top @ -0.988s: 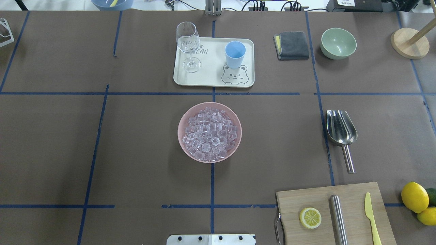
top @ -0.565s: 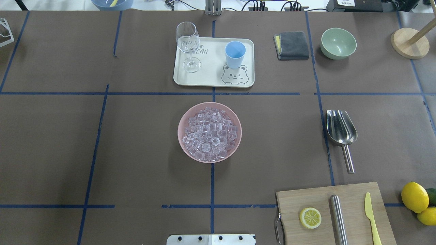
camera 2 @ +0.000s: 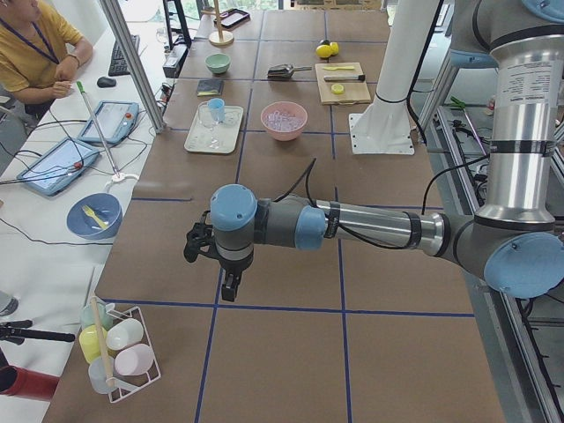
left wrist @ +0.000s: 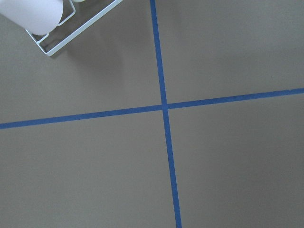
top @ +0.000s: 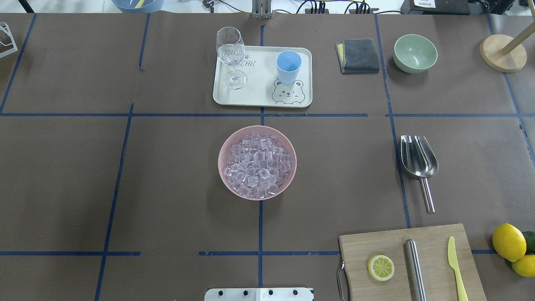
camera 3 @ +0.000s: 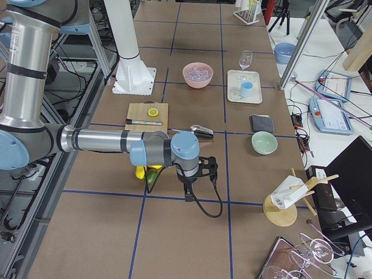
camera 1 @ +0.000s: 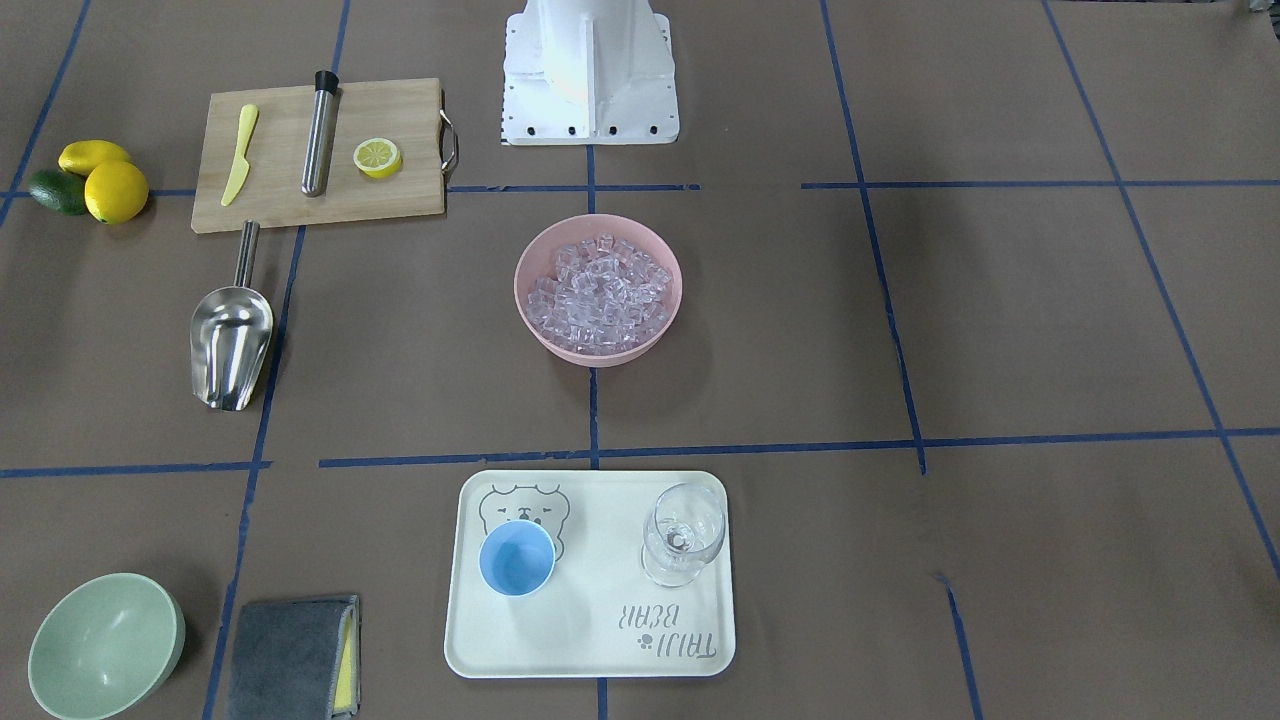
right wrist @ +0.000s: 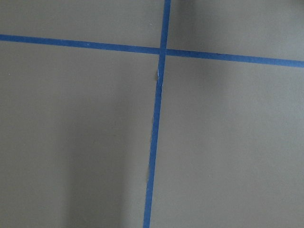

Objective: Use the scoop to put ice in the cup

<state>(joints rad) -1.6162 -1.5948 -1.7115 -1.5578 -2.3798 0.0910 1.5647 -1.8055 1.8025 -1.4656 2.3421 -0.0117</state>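
The ice (top: 257,164) is piled in a pink bowl (top: 220,163) at the table's middle. The light-blue cup (top: 288,67) stands upright on a cream tray (top: 261,96) beyond the bowl. The steel scoop (top: 418,161) lies flat on the table to the right, handle toward the robot. My left gripper (camera 2: 231,286) shows only in the exterior left view, hanging over bare table far to the left. My right gripper (camera 3: 189,192) shows only in the exterior right view, far to the right near the lemons. I cannot tell whether either is open or shut. Both wrist views show brown paper and blue tape, the left one also a corner of a white rack with a cup.
A wine glass (top: 230,54) shares the tray. A grey cloth (top: 358,55) and a green bowl (top: 415,53) sit at the back right. A cutting board (top: 397,246) holds a lemon slice, a steel cylinder and a yellow knife. Lemons (top: 508,241) lie beside it. A wire rack (left wrist: 71,23) is near the left gripper.
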